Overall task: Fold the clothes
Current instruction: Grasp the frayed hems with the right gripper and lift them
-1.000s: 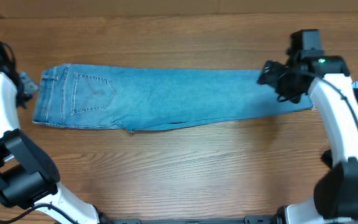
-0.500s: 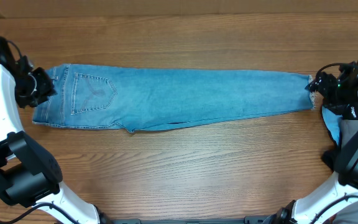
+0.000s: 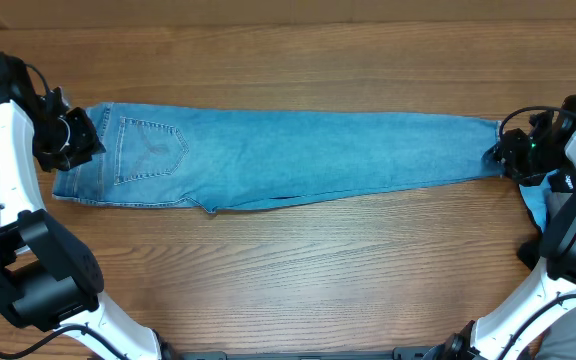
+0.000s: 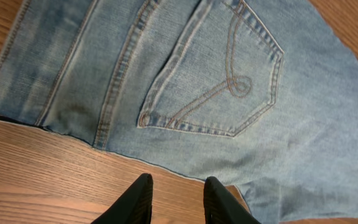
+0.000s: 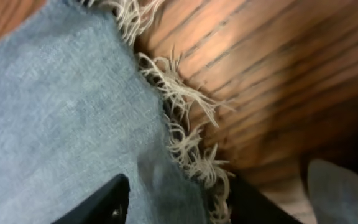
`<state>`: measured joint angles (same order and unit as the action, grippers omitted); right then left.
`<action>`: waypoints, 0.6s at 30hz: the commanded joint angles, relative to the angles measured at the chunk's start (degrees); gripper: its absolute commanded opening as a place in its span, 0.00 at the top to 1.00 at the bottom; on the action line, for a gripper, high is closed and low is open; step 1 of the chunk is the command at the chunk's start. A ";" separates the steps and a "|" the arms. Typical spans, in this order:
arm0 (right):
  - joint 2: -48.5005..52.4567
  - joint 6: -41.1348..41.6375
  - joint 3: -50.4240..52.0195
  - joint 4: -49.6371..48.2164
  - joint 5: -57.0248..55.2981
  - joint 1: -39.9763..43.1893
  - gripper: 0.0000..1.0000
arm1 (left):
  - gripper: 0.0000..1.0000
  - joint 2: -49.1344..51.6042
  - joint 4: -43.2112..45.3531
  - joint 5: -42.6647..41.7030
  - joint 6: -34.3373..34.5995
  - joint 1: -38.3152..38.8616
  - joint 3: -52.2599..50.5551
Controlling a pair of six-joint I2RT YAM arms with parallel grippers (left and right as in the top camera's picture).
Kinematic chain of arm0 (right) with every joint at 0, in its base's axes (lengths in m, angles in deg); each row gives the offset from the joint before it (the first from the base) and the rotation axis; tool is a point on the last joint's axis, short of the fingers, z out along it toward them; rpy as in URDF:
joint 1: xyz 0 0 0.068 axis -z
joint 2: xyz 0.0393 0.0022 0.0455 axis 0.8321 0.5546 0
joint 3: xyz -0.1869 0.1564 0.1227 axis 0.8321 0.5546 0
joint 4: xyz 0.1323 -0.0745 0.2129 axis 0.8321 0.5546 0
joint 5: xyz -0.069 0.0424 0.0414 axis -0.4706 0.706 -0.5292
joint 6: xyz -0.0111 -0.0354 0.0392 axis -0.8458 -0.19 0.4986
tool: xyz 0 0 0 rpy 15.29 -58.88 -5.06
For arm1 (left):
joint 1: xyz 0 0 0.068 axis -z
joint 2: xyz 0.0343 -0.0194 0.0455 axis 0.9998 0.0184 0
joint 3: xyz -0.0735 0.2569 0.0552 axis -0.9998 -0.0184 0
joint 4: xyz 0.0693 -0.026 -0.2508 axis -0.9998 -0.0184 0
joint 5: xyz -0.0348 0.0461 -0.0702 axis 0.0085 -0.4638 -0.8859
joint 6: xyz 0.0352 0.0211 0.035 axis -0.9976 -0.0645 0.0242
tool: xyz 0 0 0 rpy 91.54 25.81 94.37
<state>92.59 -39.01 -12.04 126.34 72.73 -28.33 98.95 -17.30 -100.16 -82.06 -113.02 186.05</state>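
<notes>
Right tool [image 3: 498,156] moved hemward, jeans [image 5: 55,112] fraying wrist-only

Jeans [image 3: 288,155], one pair, light-blue denim. Laid flat on the wooden surface [image 3: 288,280], folded lengthwise, leg on leg, running left to right across the middle of the frame. Waistband at far left, with a stitched back pocket [image 3: 150,150] face up beside it. Frayed hem [image 3: 488,145] at far right. Small gap between the legs on the lower edge, near centre.

We can read no words, brand names, numbers or signs in any view. The stitched back pocket [image 4: 219,74] of the light-blue denim jeans [image 3: 288,155] carries only a looping thread pattern, not letters.
</notes>
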 commanded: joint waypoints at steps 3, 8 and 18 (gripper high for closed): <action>1.25 -1.77 0.61 0.55 3.89 -0.37 0.61 | 0.69 -0.57 -0.13 -0.85 -1.49 0.50 1.51; 0.96 -1.66 -0.55 2.27 3.91 0.44 0.96 | 0.69 -0.57 -0.76 -0.83 -1.97 0.48 1.51; -7.56 0.42 -4.74 8.11 5.86 -1.86 0.96 | 0.77 -1.09 -4.22 -0.92 -2.16 0.48 1.77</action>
<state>91.94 -39.18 -14.59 133.88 76.51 -28.07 98.95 -20.69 -100.31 -82.76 -112.91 186.05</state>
